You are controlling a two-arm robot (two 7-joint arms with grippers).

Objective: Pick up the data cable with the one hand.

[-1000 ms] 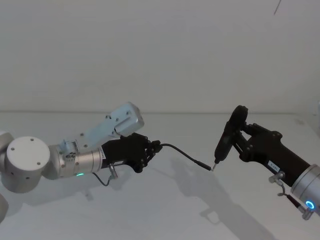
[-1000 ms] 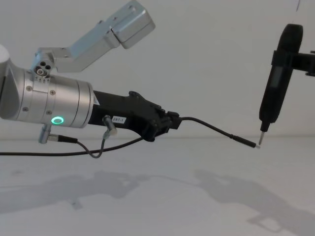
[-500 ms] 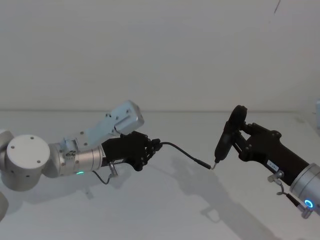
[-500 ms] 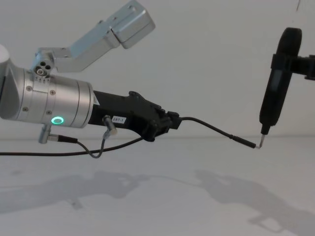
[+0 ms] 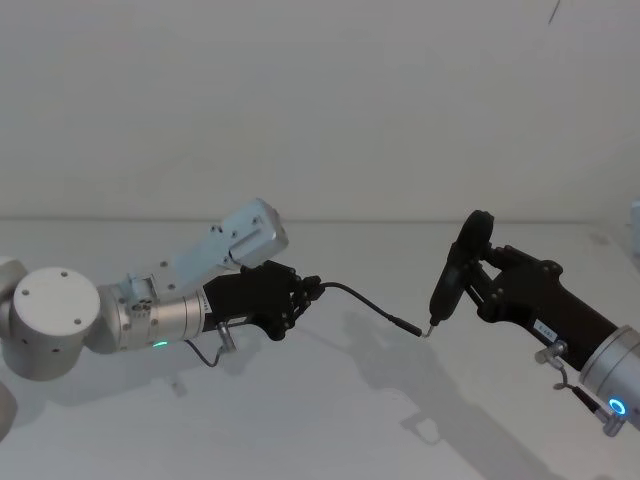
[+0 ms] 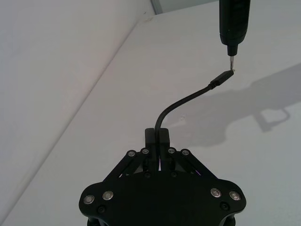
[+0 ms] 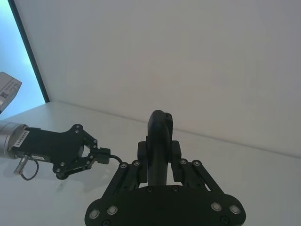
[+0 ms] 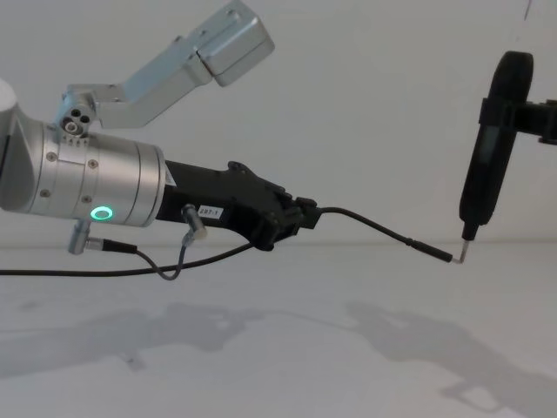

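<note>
My left gripper (image 5: 306,290) is shut on the data cable (image 5: 362,301), a thin black cord that arcs out from between its fingers and hangs above the white table. In the chest view the left gripper (image 8: 300,218) holds the data cable (image 8: 374,229) out to the right. The cable's slim plug (image 6: 222,78) ends with its silver tip touching the metal tip of a dark pen-like tool (image 6: 234,21). My right gripper (image 7: 159,153) is shut on that pen-like tool (image 7: 160,129), which stands nearly upright at the right (image 5: 457,270).
The white table (image 5: 330,420) spreads under both arms and carries only their shadows. A plain white wall stands behind it. A short grey looped wire (image 8: 178,257) hangs from the left wrist, beside the green ring light (image 8: 104,212).
The pen-like tool has barely moved in the chest view. The left gripper's hold on the cable is unchanged.
</note>
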